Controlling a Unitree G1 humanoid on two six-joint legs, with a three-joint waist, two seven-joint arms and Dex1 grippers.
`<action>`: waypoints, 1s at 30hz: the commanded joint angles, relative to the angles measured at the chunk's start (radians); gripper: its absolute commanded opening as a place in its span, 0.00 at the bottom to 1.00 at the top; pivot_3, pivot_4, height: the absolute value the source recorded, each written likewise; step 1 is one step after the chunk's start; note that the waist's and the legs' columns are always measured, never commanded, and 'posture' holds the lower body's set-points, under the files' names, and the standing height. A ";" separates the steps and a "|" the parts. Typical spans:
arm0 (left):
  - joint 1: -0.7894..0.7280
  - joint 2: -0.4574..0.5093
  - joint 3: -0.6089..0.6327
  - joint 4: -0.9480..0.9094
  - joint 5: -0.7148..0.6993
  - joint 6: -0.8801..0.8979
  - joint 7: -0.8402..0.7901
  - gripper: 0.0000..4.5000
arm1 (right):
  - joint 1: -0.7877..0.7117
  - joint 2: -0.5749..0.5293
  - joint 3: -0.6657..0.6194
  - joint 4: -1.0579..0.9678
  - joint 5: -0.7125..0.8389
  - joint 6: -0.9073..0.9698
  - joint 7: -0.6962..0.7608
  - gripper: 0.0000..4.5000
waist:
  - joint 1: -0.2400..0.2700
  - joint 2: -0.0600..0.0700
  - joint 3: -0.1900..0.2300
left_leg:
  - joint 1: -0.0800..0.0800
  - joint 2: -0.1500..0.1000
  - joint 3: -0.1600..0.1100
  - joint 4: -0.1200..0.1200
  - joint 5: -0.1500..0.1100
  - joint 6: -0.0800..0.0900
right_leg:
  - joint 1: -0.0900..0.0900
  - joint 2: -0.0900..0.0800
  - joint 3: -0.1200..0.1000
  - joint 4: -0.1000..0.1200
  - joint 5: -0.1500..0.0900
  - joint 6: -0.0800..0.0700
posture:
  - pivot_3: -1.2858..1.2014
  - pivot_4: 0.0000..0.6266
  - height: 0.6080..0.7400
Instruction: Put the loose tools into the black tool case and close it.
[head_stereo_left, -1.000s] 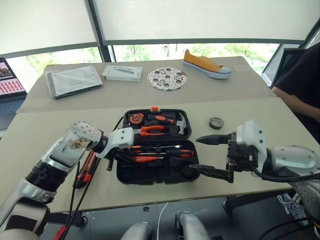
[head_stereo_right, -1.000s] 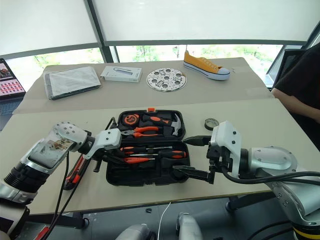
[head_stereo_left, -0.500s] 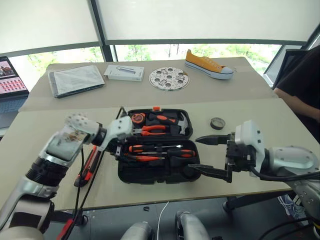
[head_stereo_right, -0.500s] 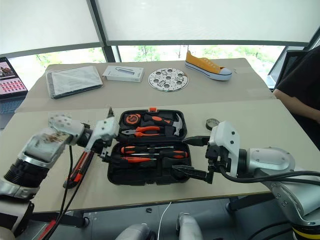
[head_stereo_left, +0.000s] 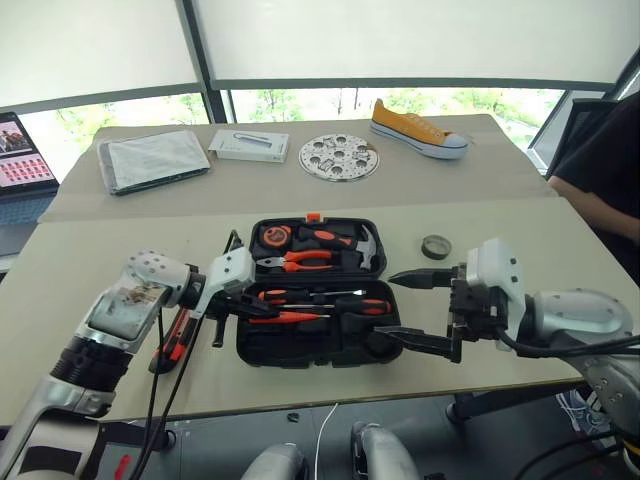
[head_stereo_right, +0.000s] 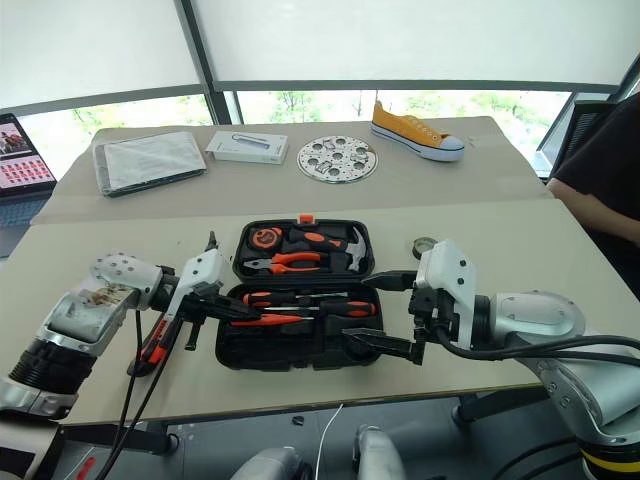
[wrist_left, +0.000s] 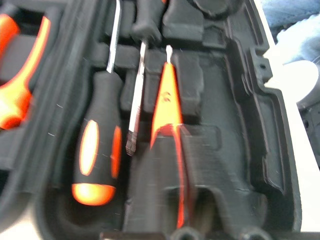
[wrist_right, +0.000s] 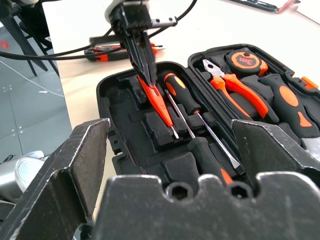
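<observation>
Black tool case (head_stereo_left: 318, 340) lies open on the worktop (head_stereo_left: 90, 270), lid half away from the robot with its orange latch at the far edge, tray half nearer. Lid half holds the orange-handled pliers (head_stereo_left: 300, 262), hammer (head_stereo_left: 340, 240) and tape measure (head_stereo_left: 271, 237). Tray half holds two black-and-orange screwdrivers (head_stereo_left: 330, 302) lying side by side, handles at opposite ends, and the slim orange tester screwdriver (wrist_right: 159, 102) just nearer the robot, beside them. Left tool (wrist_right: 141, 60) reaches in over the left end of the tray, fingers pinched together on the butt end of the tester screwdriver; the tester's tip lies along the tray moulding. Orange-black utility knife (head_stereo_left: 176, 335) lies on the worktop left of the case, under the left arm, apart from the case. Small grey tape roll (head_stereo_left: 433, 246) sits on the worktop right of the case, beyond the right tool. Right tool (head_stereo_left: 412, 310) hovers at the case's right end, fingers spread wide, holding nothing. On the farther worktop: grey folded cloth (head_stereo_left: 150, 160), white box (head_stereo_left: 248, 146), round perforated metal disc (head_stereo_left: 339, 157), yellow sneaker (head_stereo_left: 418, 129).
</observation>
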 joint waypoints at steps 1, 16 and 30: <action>0.002 -0.013 -0.016 0.011 0.040 -0.049 0.026 0.00 | -0.011 -0.007 -0.013 -0.010 0.008 -0.009 0.006 1.00 | 0.000 0.000 0.000 | 0.000 0.000 0.000 0.000 0.000 0.000 | 0.000 0.000 0.000 0.000 0.000 0.000 | 0.52 0.24 0.98; 0.094 -0.040 -0.004 0.015 0.071 -0.131 0.097 0.00 | -0.046 0.003 -0.004 0.028 0.037 0.015 -0.001 1.00 | -0.001 0.000 0.000 | 0.001 0.000 0.000 0.000 0.000 0.000 | 0.001 0.000 0.001 0.000 0.000 0.000 | 0.52 0.24 0.98; 0.346 0.071 0.423 -0.302 -0.240 0.165 0.218 0.41 | -0.169 0.006 0.087 0.105 0.011 -0.025 0.108 1.00 | -0.017 0.000 0.000 | 0.001 0.001 0.001 -0.001 0.000 0.000 | -0.002 0.002 0.001 0.000 0.000 0.000 | 0.52 0.24 0.98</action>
